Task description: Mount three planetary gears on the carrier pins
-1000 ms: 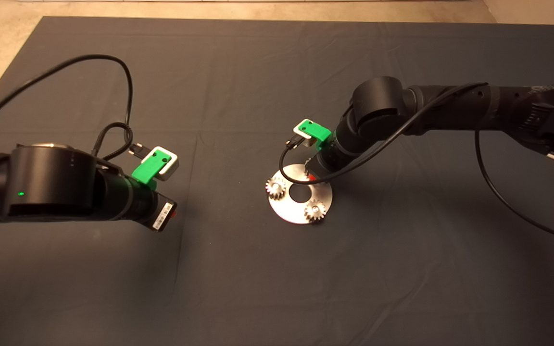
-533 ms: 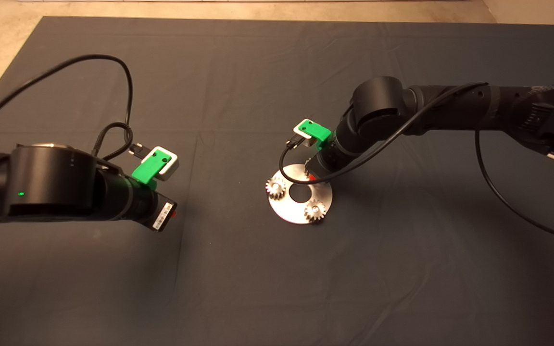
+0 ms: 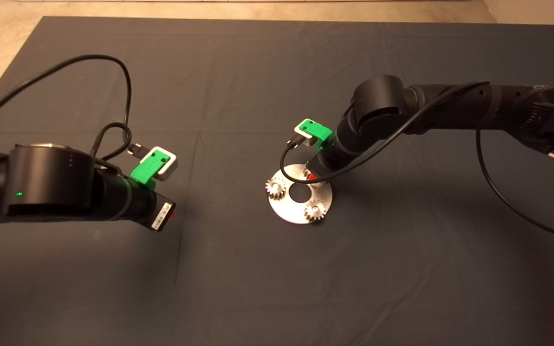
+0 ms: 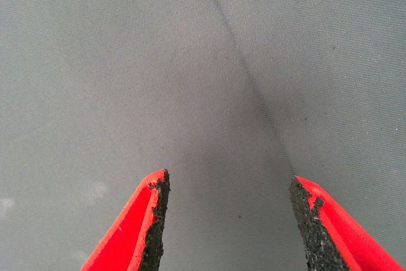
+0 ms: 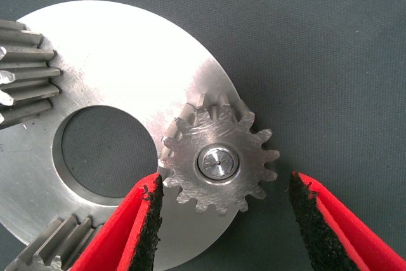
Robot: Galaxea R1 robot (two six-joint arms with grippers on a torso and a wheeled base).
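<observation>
left arm: comes in from the left over the mat point(image 3: 238, 67), well apart from the disc
left gripper point(image 4: 228, 220): fingers spread wide, nothing between them, only bare mat and a crease below; in the head view just a red tip shows past the wrist
disc point(image 3: 286, 211): flat shiny round plate with a large centre hole, lying on the mat right of centre
left gear point(image 3: 275, 188): seated at the disc's left rim
front gear point(image 3: 315, 210): seated at the disc's lower right rim
third gear point(image 5: 219, 160): sits flat on the disc's edge in the right wrist view, with the silver end of a carrier pin point(image 5: 217, 162) showing through its centre hole
right gripper point(image 5: 222, 220): over the disc's far right part, fingers spread; one pad point(image 5: 149, 217) is just beside the third gear's teeth, whether touching i cannot tell, the other pad point(image 5: 311, 220) stands clear of it
gear versus gripper: the third gear lies just past the fingertips, centred on the gap between them
right arm: reaches in from the right edge, wrist bent down over the disc
</observation>
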